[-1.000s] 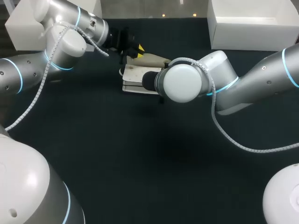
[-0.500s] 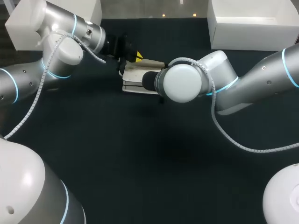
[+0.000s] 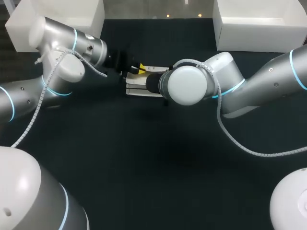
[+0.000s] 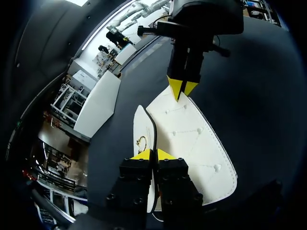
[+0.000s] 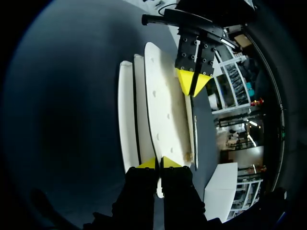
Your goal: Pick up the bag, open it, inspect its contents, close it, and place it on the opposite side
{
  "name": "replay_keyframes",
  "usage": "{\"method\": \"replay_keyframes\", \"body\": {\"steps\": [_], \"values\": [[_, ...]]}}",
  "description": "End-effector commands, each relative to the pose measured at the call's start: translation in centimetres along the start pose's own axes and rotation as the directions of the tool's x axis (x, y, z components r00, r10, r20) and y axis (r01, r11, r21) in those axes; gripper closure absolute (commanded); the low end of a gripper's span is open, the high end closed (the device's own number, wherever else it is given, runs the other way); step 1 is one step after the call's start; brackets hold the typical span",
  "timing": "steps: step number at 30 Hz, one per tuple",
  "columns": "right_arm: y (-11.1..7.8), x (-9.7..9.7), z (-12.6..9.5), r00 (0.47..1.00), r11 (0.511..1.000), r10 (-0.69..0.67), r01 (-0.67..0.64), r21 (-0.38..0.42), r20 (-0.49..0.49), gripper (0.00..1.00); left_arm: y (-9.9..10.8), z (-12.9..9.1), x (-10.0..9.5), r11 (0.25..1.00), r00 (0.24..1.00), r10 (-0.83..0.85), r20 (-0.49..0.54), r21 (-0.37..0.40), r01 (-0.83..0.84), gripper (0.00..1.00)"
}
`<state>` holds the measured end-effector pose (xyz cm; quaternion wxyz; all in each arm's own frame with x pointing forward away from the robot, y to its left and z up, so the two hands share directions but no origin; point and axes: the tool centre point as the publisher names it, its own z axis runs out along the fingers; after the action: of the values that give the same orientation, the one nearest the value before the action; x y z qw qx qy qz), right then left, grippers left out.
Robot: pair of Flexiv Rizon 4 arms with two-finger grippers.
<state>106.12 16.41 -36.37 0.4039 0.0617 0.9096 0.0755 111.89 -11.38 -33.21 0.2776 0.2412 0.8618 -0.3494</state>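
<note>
A flat cream bag with small studs lies on the dark table at the far middle. In the left wrist view my left gripper is shut on the thin edge of the bag's flap, beside a small gold clasp. At the opposite end of the bag, my right gripper pinches the studded panel's edge. The right wrist view shows its own gripper shut on the bag, with my left gripper facing it. In the head view my left gripper is at the bag's far left corner; my right wrist hides the right gripper.
A white bin stands at the back right of the table and another white bin at the back left. My right arm's large joint hangs over the bag's right end. Bare dark tabletop lies in front.
My left gripper has closed further and come down toward the table with the flap. The flap, raised a second ago, now lies low over the bag. The right arm has kept still.
</note>
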Motion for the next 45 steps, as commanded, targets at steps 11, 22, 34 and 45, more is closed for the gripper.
{"method": "replay_keyframes", "body": {"steps": [11,22,34,45], "values": [[0.0,0.1,0.2,1.000,1.000,0.001,-0.001,-0.003,0.005,1.00,0.4,-0.1,0.9,1.000,0.998,0.012,0.065,0.004,-0.013,1.00],[0.0,0.1,0.2,1.000,1.000,0.001,-0.001,-0.003,0.005,1.00,1.1,0.6,-0.2,1.000,0.998,-0.013,0.064,-0.002,0.013,0.64],[0.0,0.1,0.2,1.000,1.000,0.001,-0.001,-0.003,0.005,1.00,0.7,0.9,0.0,1.000,0.999,0.001,0.040,0.022,-0.002,1.00],[0.0,0.1,0.2,1.000,1.000,0.001,-0.001,-0.003,0.005,1.00,1.4,0.6,0.8,1.000,1.000,0.014,0.027,0.005,-0.014,1.00]]}}
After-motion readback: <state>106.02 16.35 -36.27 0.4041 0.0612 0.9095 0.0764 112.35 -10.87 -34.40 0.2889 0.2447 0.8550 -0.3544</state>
